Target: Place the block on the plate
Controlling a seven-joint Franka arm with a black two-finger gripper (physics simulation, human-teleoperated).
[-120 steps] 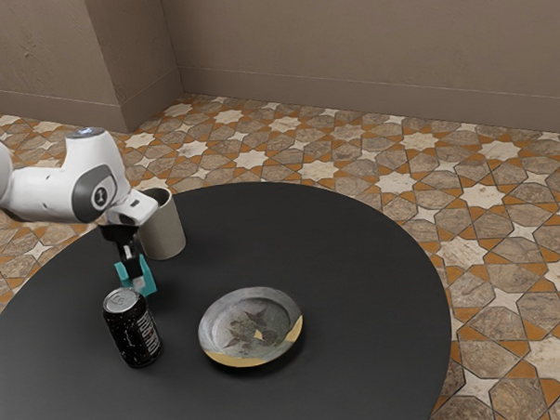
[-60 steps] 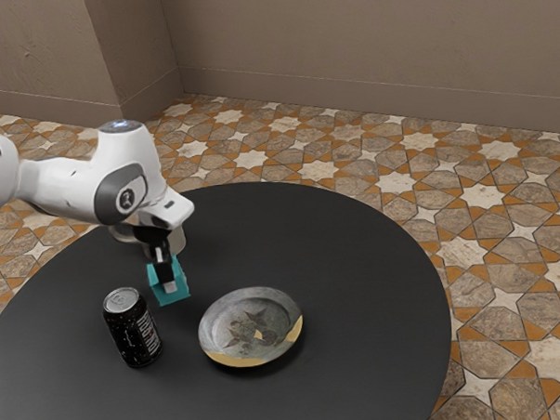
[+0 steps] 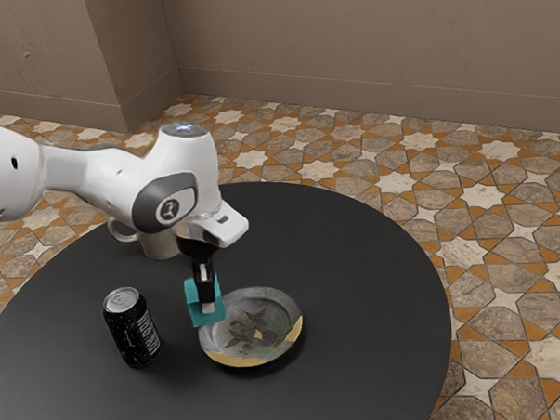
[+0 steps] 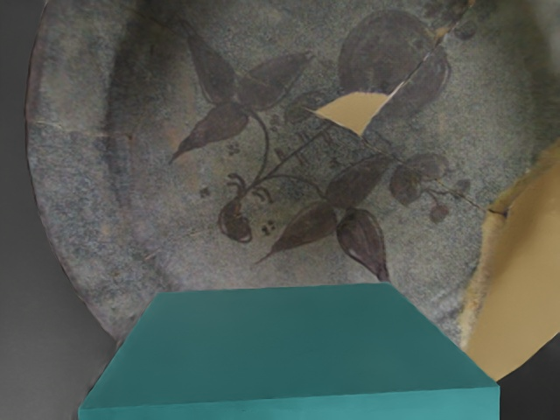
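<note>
My gripper (image 3: 208, 307) is shut on the teal block (image 3: 195, 316), holding it up at the plate's edge on the exterior view's left. The grey plate (image 3: 252, 326), with tan patches and a dark plant pattern, rests on the table. In the wrist view the block (image 4: 289, 350) is large at the lower edge, in front of the plate (image 4: 289, 201), hiding part of its rim. Whether block and plate touch, I cannot tell.
A black can (image 3: 133, 330) stands upright on the round black table (image 3: 375, 262), toward the exterior view's left of the plate. Behind the arm is a pale mug (image 3: 158, 245), partly hidden.
My hand has carried the teal block toward the exterior view's right, from behind the can to the plate's edge. More of the mug, with its handle, has come into sight. Plate and can have stayed put.
</note>
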